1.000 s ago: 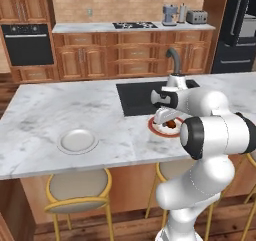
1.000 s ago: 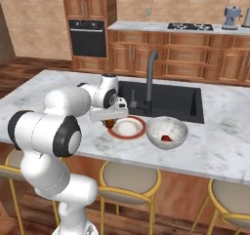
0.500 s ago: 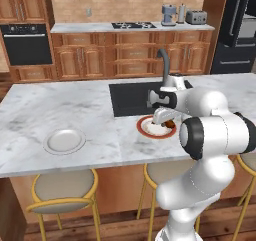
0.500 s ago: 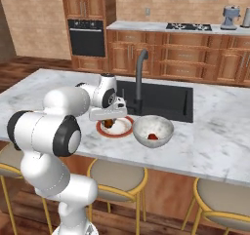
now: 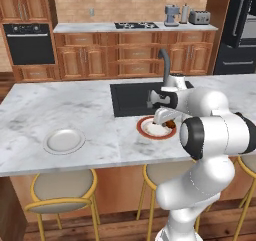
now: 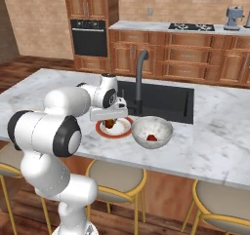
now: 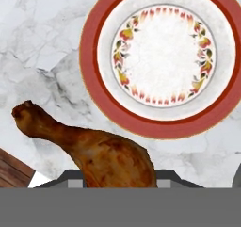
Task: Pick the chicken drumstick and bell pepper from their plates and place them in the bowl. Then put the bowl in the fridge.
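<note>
Marble covers the kitchen island, seen from the left base view with a plain grey plate and a red-rimmed plate on it. From the right base view, the gripper is held just over that plate, with the bowl right beside, and the bell pepper lies inside. From the hand view, the chicken drumstick is pinched between the fingers above the marble, with the red-rimmed plate below.
</note>
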Robot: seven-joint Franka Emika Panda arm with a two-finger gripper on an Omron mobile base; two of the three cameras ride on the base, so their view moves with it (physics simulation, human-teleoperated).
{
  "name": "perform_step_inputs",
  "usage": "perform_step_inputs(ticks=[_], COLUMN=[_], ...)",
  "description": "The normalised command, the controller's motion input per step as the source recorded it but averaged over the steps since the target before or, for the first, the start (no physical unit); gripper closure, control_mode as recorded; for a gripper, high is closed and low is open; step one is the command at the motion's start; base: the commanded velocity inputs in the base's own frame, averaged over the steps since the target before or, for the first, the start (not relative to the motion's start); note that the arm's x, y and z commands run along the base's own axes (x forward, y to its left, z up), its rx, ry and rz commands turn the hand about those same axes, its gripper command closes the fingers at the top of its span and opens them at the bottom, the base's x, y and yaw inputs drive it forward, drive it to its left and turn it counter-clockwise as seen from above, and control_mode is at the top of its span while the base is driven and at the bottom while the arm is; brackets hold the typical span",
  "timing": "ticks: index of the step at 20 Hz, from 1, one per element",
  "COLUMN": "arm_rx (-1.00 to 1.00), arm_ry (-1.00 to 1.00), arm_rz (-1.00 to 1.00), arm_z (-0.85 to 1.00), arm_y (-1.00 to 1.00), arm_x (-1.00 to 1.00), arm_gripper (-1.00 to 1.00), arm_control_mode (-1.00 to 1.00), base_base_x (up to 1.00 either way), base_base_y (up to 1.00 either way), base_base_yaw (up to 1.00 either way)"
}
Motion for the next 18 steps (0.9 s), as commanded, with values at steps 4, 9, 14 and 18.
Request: perform_step_inputs(ticks=[4,9,14,18], arm_rx=[0.0,0.0,0.0,0.0], arm_ry=[0.0,0.0,0.0,0.0], arm_rz=[0.0,0.0,0.0,0.0], arm_z=[0.0,0.0,0.0,0.0], arm_y=[0.0,0.0,0.0,0.0], arm_x=[0.0,0.0,0.0,0.0], arm_gripper=[1.0,1.0,1.0,1.0], arm_control_mode=[1.0,1.0,1.0,-1.0], base_base_x=[0.08,0.0,0.0,0.0], base_base_y=[0.0,0.0,0.0,0.0], base_base_yaw=[0.0,0.0,0.0,0.0])
